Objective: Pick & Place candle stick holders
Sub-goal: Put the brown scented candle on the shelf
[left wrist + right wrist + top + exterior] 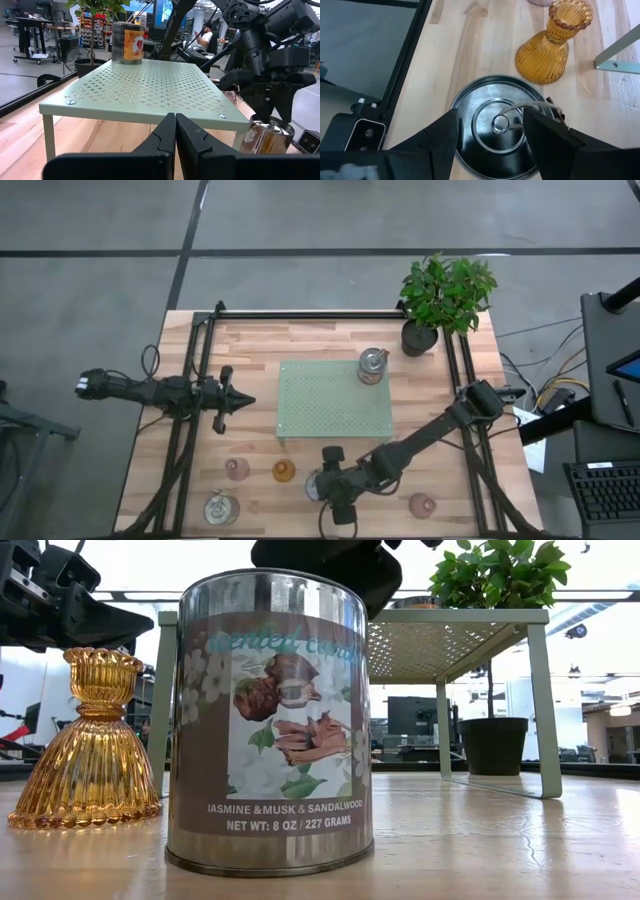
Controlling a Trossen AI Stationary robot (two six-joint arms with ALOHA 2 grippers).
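Hovering right gripper over silver candle tin, fingers open astride lid, likely for grasp from above. Left gripper closed, waiting beside green tray.

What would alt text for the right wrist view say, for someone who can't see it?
Looking down past the right tool, its two dark fingers stand open on either side of a silvery candle tin with a string-tied lid knob at its centre, on the wooden table. An amber ribbed glass holder stands upright just beyond the tin, with a green tray leg at the edge.
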